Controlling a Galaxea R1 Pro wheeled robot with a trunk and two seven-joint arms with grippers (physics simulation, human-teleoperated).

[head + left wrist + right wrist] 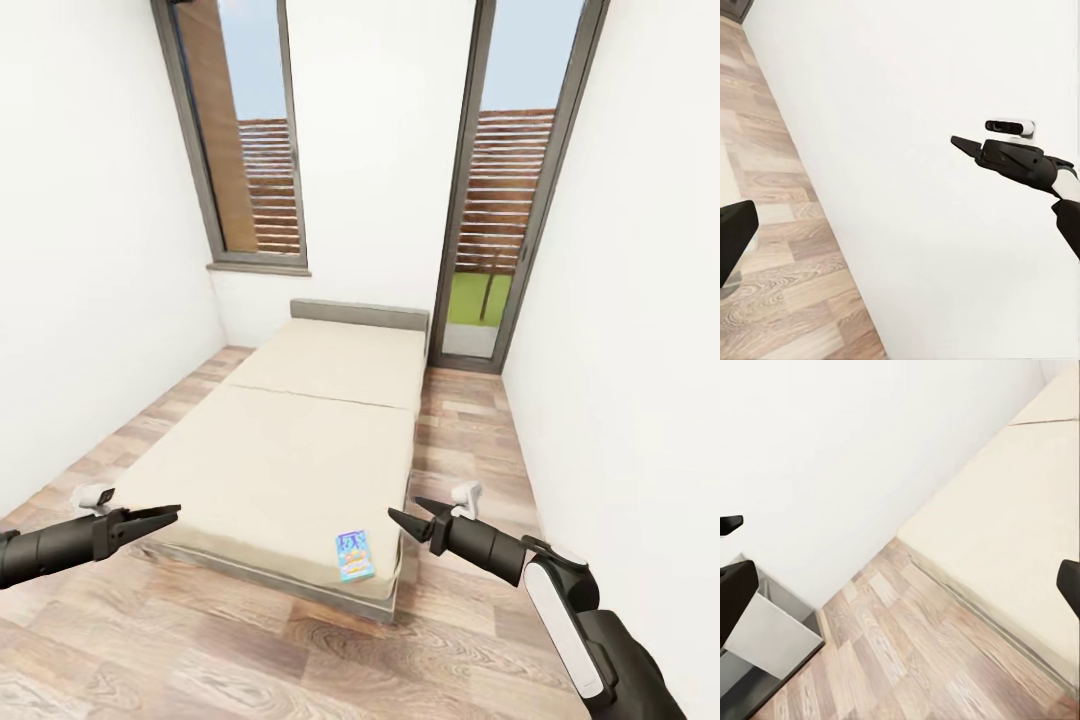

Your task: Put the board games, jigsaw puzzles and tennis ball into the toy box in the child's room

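White walls close in a narrow bedroom with a wood-plank floor. Nearest the camera, two black arms reach in from either side, level with the foot of a bed. The left gripper points inward toward the bed, its fingers spread wide open, holding nothing. The right gripper also points inward, its two fingers spread in a clear fork — nothing between them either. From the left wrist camera, the right gripper appears against a bare wall, a small white camera sitting on top of it.

Just beyond the grippers lies the bed, a low beige mattress on a grey frame. One board game — a flat box with a blue, brightly printed lid — lies flat on the mattress near the foot corner closest to the right gripper.

Farther back, a grey headboard meets the far wall. Behind it stand a tall window on the left and a glass door on the right, both showing brown slatted fencing and sky.
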